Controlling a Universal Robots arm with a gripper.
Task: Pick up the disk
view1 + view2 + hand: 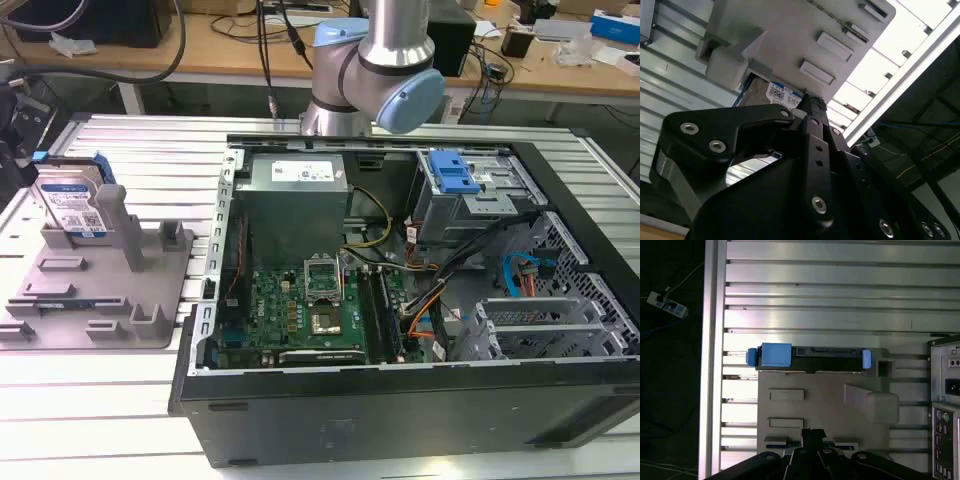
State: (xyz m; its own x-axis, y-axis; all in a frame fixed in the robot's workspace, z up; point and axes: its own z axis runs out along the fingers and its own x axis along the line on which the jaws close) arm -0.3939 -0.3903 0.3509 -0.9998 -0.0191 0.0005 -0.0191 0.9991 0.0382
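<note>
A ribbed metal table [100,420] carries everything, and most of it is taken up by an open black computer case [400,425] lying on its side, with a green circuit board [300,310] and a grey metal box [295,195] inside. The robot arm [375,60] rises behind the case. At the exterior view's left, beside the case, a grey plastic holder [100,300] lies flat on the table. The disk [72,205] stands on edge in the holder's slot at the side away from the case, its white-and-blue label facing outward. In the first wrist view the disk [810,359] is seen edge-on with a blue rail [776,354] on it. The gripper [813,434] hangs near the disk; its fingertips look drawn together, and it holds nothing.
</note>
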